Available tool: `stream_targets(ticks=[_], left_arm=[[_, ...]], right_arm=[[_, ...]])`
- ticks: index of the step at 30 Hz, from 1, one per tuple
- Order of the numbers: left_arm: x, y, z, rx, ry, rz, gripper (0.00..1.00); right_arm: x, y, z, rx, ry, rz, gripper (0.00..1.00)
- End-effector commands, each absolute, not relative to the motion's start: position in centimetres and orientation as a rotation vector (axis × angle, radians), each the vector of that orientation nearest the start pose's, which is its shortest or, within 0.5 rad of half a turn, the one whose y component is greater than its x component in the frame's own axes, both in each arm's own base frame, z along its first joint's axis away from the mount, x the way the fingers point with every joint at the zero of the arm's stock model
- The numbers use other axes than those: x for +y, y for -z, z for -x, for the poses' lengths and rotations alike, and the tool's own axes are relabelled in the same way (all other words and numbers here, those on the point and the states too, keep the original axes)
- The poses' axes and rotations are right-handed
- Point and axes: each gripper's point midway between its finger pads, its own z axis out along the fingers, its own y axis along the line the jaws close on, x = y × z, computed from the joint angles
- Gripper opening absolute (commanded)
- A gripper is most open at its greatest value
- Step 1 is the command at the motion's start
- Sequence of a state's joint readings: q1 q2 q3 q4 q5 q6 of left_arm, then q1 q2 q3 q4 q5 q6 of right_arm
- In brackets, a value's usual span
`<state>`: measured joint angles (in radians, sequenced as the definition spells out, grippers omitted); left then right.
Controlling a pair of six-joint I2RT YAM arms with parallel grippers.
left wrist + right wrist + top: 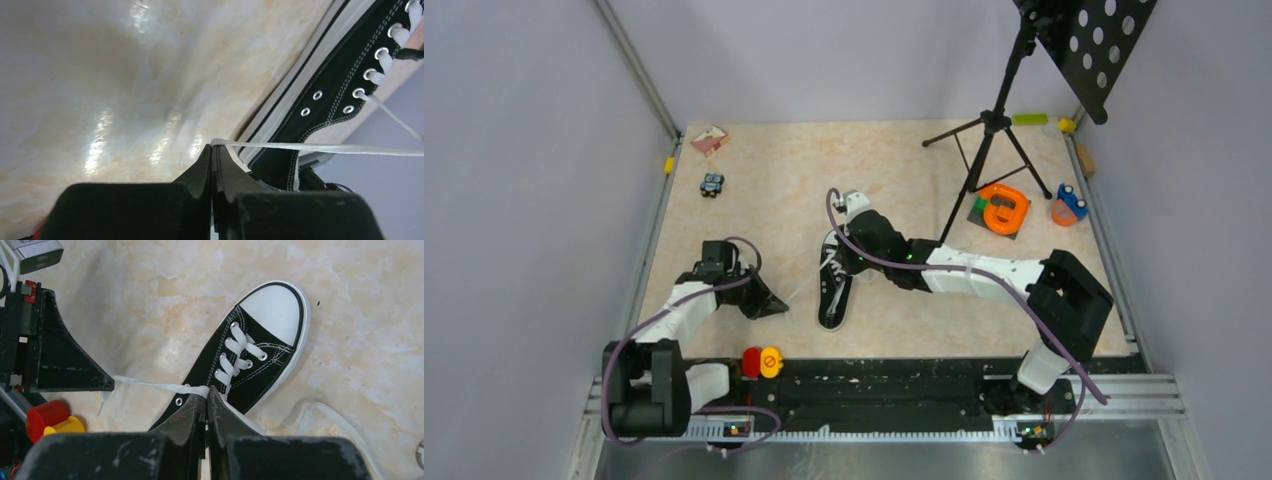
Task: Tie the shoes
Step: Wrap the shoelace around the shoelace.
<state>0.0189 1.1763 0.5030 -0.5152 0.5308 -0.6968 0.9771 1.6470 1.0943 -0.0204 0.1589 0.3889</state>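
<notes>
The black canvas shoe (834, 295) with a white toe cap lies mid-table, toe toward the back. My left gripper (782, 305) sits just left of it, low over the table, shut on a white lace (320, 148) that runs taut from its tips (214, 146) toward the shoe (345, 80). My right gripper (842, 262) hovers over the shoe's eyelets (240, 347), shut (206, 392) on the same lace (150, 385), which stretches left to the left gripper (111, 384). A second lace (325, 415) lies loose on the table, right of the shoe.
A music stand tripod (989, 130) stands at the back right, with an orange ring toy (1002, 208) and a blue-orange toy (1069, 205) beside it. A small blue car (712, 184) and a pink item (709, 139) lie back left. Red and yellow buttons (762, 362) sit on the near rail.
</notes>
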Motion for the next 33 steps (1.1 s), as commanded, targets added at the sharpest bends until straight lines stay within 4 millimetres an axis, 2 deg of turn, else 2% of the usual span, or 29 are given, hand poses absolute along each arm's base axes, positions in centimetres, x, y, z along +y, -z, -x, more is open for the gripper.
stream_targets(ticks=[1, 5, 10, 19, 26, 27, 31, 33], left_arm=[[-8.4, -4.2, -20.2, 2.643, 0.687, 0.907, 0.0], [-7.1, -4.0, -19.8, 2.61, 0.576, 0.98, 0.0], [-7.1, -2.2, -19.4, 2.635, 0.558, 1.018, 0.0], [-6.4, -1.2, -20.4, 2.659, 0.5, 0.971, 0.0], [-6.9, -1.0, -20.8, 2.679, 0.522, 0.933, 0.0], [-7.6, -1.2, -20.8, 2.689, 0.527, 0.877, 0.0], [-8.0, -1.6, -21.6, 2.689, 0.495, 0.797, 0.0], [-8.0, -1.8, -21.8, 2.698, 0.475, 0.789, 0.09]], right_arm=[[39.2, -15.2, -28.0, 2.103, -0.66, 0.546, 0.0], [39.3, -14.5, -27.9, 2.116, -0.652, 0.563, 0.0], [40.1, -14.5, -27.5, 2.121, -0.675, 0.645, 0.0], [40.6, -14.5, -25.8, 2.163, -0.778, 0.806, 0.0], [40.7, -14.0, -27.0, 2.207, -0.79, 0.753, 0.0], [40.8, -13.8, -27.3, 2.216, -0.778, 0.745, 0.0], [41.2, -12.9, -28.1, 2.248, -0.755, 0.753, 0.0], [41.2, -12.6, -28.3, 2.261, -0.744, 0.759, 0.0]])
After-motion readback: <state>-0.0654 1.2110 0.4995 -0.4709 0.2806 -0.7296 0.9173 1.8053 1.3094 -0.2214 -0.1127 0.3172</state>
